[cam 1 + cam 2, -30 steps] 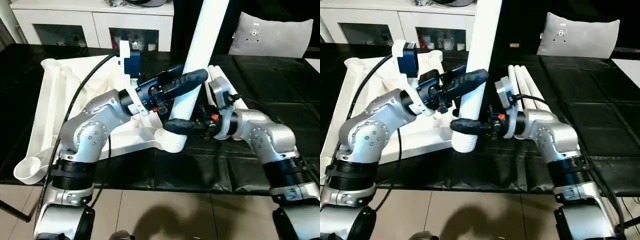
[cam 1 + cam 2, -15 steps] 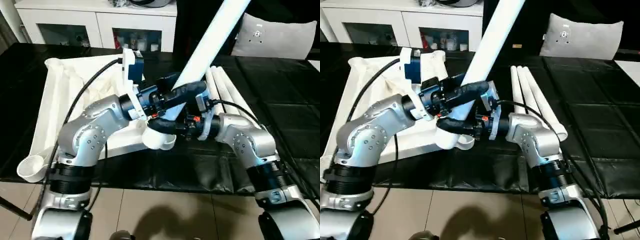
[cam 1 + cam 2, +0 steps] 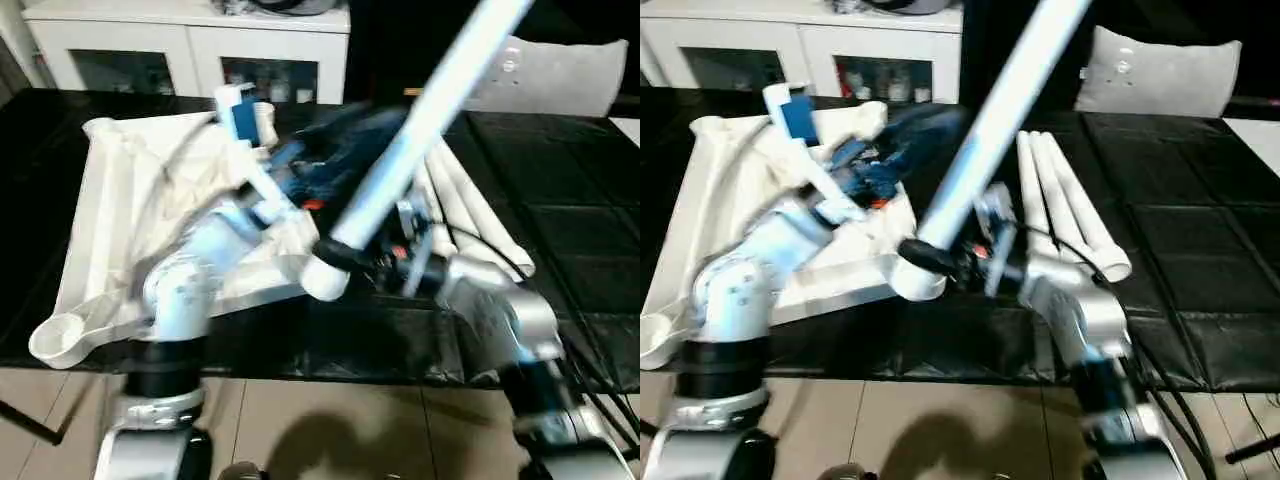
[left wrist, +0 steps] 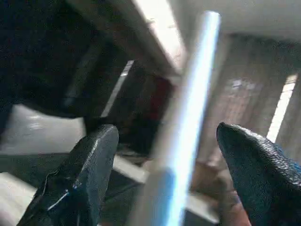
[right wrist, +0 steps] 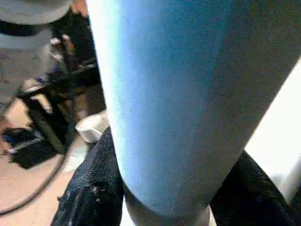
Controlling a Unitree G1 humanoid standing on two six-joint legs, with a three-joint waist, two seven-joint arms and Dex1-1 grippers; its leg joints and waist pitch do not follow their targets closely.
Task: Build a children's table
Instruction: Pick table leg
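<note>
The white table top lies upside down on the black table, with a round corner socket at its near left end. One long white leg slants up to the right, and its thick end hovers by the top's near right corner. My right gripper is shut on this leg close to the thick end, with black fingers on either side. My left gripper is open higher up, the leg passing in front of its spread fingers. Three more legs lie side by side on the right.
A white cabinet with glass doors stands behind the table, and a grey cushion sits at the back right. The black table's front edge runs just below my arms, with tiled floor beneath.
The held leg has tipped from nearly upright to a strong slant to the right. My left arm has swung back over the table top, and its fingers now stand off the leg.
</note>
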